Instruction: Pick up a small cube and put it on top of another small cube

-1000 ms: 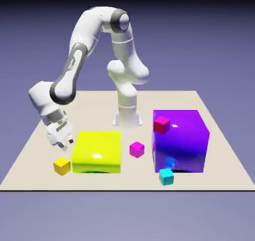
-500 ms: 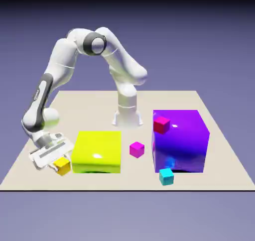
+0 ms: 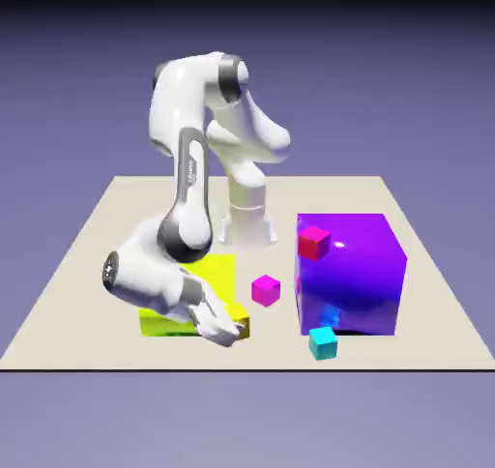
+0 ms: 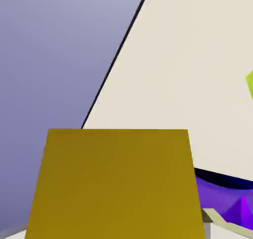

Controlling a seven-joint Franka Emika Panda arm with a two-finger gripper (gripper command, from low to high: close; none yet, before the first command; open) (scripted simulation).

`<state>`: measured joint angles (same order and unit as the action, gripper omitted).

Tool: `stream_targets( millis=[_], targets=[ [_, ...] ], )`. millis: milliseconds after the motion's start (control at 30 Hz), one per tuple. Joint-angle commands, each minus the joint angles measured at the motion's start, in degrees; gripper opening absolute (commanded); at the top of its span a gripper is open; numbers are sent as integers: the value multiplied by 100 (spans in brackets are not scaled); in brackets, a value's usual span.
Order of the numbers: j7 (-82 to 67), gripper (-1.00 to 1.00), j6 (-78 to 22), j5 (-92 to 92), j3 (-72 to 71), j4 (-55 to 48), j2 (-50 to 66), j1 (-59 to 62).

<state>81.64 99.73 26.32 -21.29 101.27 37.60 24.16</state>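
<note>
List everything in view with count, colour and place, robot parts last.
small yellow cube: 1, yellow, held in the gripper
large glossy yellow block: 1, bright yellow, on the table, partly behind the gripper and arm
small magenta cube: 1, magenta, between the two big blocks
large glossy purple block: 1, purple, exterior view's right
small red cube: 1, pinkish red, in front of the purple block's face or on it, can't tell
small cyan cube: 1, cyan, near the table's front edge
flat table: 1, beige, under it all
jointed robot arm: 1, white with grey, base at far edge
two-finger gripper: 1, white, shut on the small yellow cube
</note>
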Motion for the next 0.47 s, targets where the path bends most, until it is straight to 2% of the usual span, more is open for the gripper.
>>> stream_targets(
  millis=[0,100,233,267,433],
  targets=[
    [97,-100,-77,-242,-208,-99,62,-186],
    [244,-100,-52,-342,-426,-67,243,-464],
    [70,-100,773,-241,-459,499,468,-661],
    [70,100,773,-241,-459,499,468,-661],
    [244,100,-51,-342,-426,-67,243,-464]
  ],
)
